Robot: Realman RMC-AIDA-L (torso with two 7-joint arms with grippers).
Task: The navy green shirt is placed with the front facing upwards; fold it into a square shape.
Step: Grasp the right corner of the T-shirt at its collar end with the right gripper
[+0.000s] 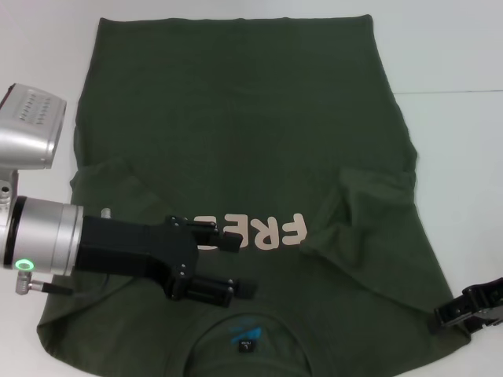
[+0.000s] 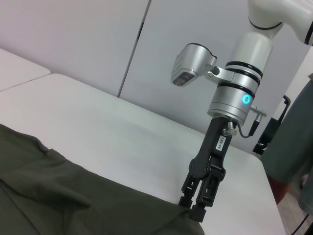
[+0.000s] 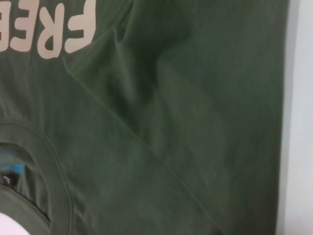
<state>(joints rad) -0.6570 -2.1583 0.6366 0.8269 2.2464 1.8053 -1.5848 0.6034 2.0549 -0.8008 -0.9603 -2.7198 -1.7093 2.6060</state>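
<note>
The left arm reaches in from the left edge of the head view, its silver forearm and black wrist lying almost level above the near left part of the dark green shirt (image 1: 244, 126). The left gripper (image 1: 236, 265) points toward the middle of the garment, its two black fingers (image 1: 224, 290) spread apart with nothing between them, the farther one covering the last letters of the pale pink print (image 1: 267, 230). The shirt lies flat on the white table (image 1: 456, 55), front up, collar nearest the robot with a small blue neck label (image 1: 245, 336) showing inside it, hem at the far side, and both short sleeves folded in over the body. The collar and the middle of the near edge of the shirt are cut off by the bottom of the head view. At the near right corner, the right gripper (image 1: 452, 316) comes in from the right edge, most of its arm out of frame there. The left wrist view shows that gripper (image 2: 193, 208) coming down steeply with its fingertips touching the cloth edge; whether they are pinching the fabric cannot be made out.
</note>
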